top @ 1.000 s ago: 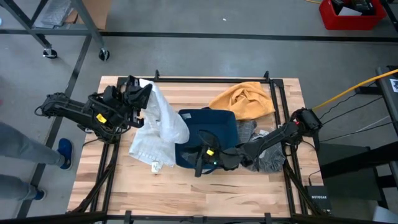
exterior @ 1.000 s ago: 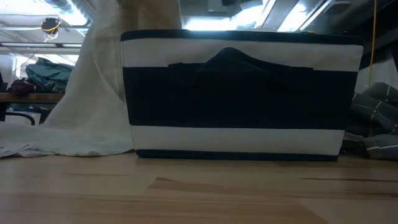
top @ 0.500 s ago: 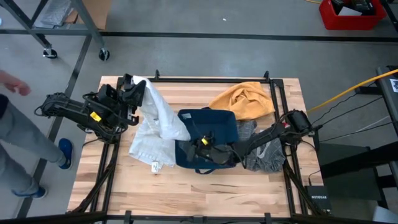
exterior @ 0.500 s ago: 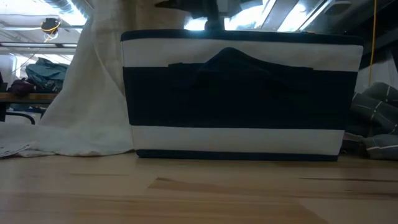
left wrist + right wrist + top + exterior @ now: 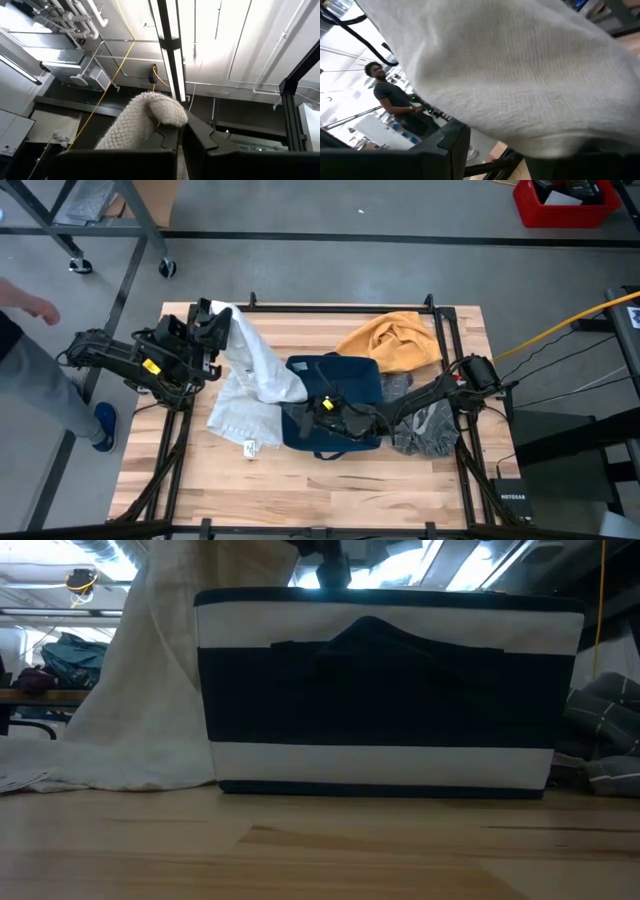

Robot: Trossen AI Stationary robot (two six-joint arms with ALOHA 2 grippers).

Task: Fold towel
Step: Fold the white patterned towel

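While your left gripper [image 5: 218, 320] fingers clamp the white towel [image 5: 250, 370] up off the surface [image 5: 300, 480], right gripper [image 5: 318, 408] fingers stand apart over the bin [image 5: 345, 380].

Wooden table [image 5: 330, 480] with white towel [image 5: 250, 385], navy basket [image 5: 345, 395], orange cloth [image 5: 395, 340], grey cloth [image 5: 430, 430].

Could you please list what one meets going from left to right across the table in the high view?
Left gripper, jaws shut on the white towel → navy basket → orange cloth over grey cloth.
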